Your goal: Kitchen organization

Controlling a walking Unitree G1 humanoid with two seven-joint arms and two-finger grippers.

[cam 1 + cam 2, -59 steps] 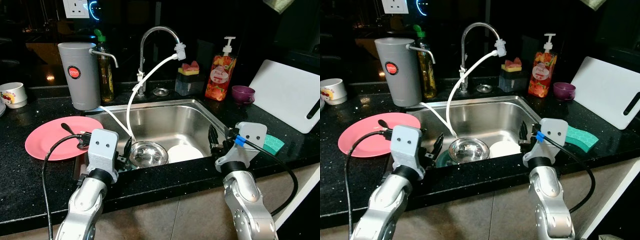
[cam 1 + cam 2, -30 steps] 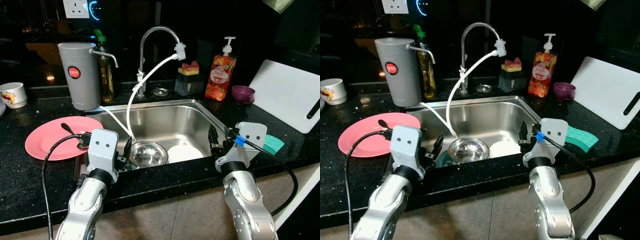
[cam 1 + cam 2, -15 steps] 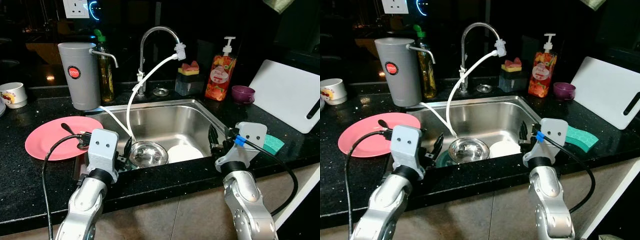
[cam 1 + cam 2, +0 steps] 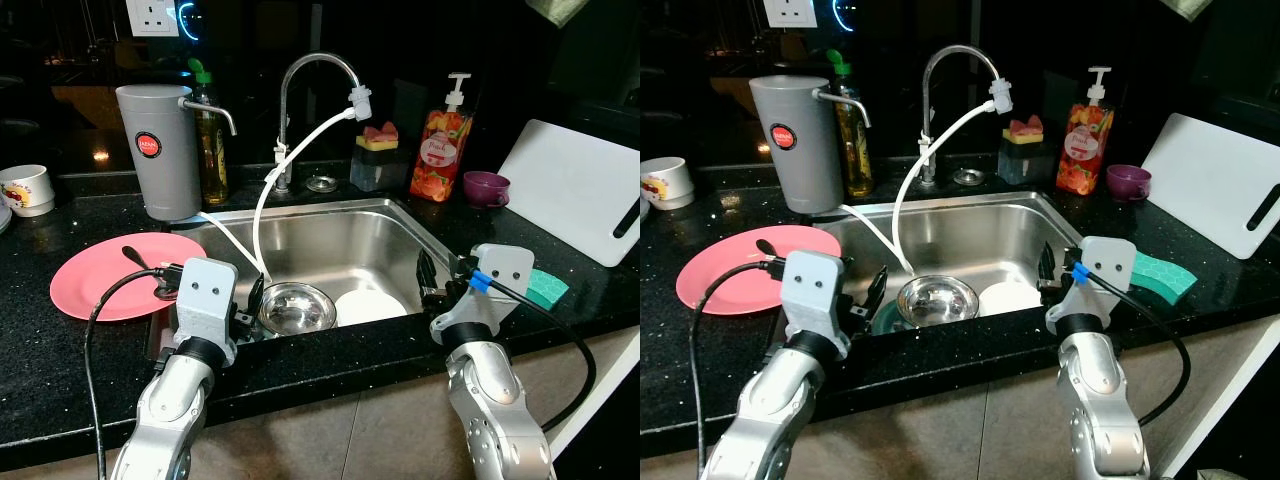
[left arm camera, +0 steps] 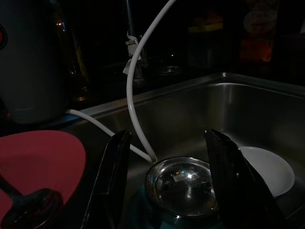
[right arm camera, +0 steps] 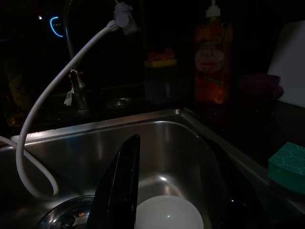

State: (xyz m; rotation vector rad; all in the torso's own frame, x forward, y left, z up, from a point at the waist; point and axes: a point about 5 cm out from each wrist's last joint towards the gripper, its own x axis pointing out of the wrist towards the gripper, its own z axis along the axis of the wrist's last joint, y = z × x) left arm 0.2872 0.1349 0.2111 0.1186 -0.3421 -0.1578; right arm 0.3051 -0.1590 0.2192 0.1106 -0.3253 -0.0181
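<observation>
A steel bowl [image 4: 296, 306] and a white plate [image 4: 369, 305] lie in the bottom of the steel sink [image 4: 330, 240]. My left gripper [image 4: 250, 305] hovers open at the sink's near-left edge, its fingers [image 5: 116, 176] spread on either side of the steel bowl [image 5: 183, 188] in the left wrist view. At the sink's near-right edge my right gripper [image 4: 428, 282] is open, pointing over the white plate [image 6: 169, 213]. A pink plate [image 4: 105, 275] with a dark utensil [image 4: 140, 260] lies on the counter to the left.
A tap [image 4: 310, 100] with a white hose [image 4: 262, 200] runs into the sink. Behind stand a grey jug [image 4: 158, 150], an oil bottle [image 4: 208, 130], a soap bottle [image 4: 442, 140], a sponge holder [image 4: 378, 155]. A purple cup [image 4: 485, 187], white board [image 4: 585, 190], teal sponge [image 4: 545, 287] sit right; a white mug [image 4: 25, 188] left.
</observation>
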